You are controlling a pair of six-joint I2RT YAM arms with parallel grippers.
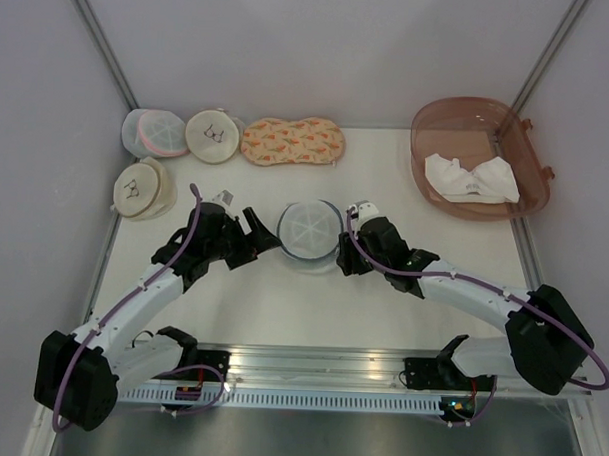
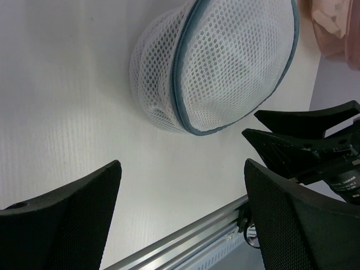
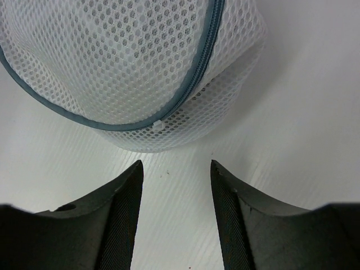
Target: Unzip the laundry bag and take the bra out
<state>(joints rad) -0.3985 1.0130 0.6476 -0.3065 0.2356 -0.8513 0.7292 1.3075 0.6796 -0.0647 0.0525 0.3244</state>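
Laundry bag (image 1: 309, 231) zipped, btwn L pincer (image 2: 181, 169) & R pincer (image 3: 176, 164).

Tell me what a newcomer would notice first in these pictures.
The round mesh laundry bag sits mid-table, its zipper apparently closed. The left hand and right hand are open on either side of it, and neither touches it. At the back right, a pink translucent tub holds a white cloth, and a cluster of round pouches lies at the back left.
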